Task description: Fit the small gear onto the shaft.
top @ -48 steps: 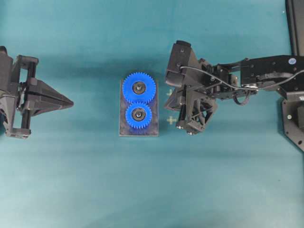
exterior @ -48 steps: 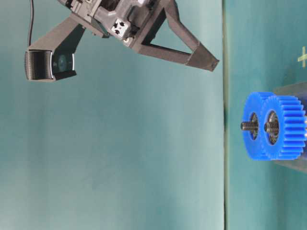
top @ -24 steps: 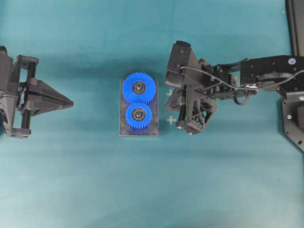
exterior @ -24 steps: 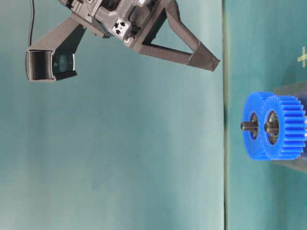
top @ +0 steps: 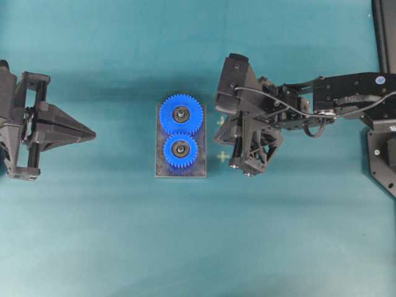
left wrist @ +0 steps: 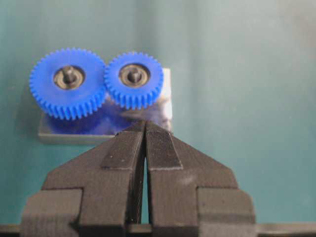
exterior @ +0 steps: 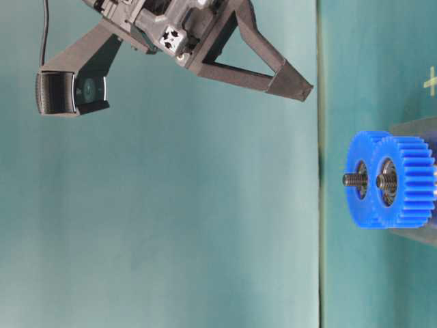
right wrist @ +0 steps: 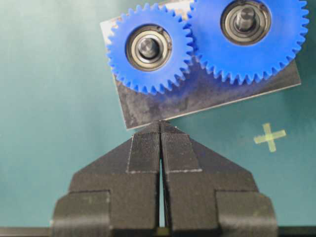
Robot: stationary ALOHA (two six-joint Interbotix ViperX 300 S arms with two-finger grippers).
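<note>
- The small gear (top: 180,150) is seen seated on the shaft (right wrist: 148,47), at the 6 o'clock side of the larger gear (top: 181,114) in the overhead view, teeth meshed with it.
- Both gears are carried by the grey plate (top: 199,168), which lies flat on the surface (top: 111,235).
- The small gear is judged rigid moulded plastic, light, with a metal hub adding a little weight; smooth faces are likely slippery.
- If it must be handled, a hold across the toothed rim is advised, away from the mesh at 12 o'clock.
- The left tool (left wrist: 145,124) is pressed together and empty, well apart from the plate.
- The right tool (right wrist: 160,123) is likewise closed on nothing, near the plate's edge.
- The fit is judged done.
</note>
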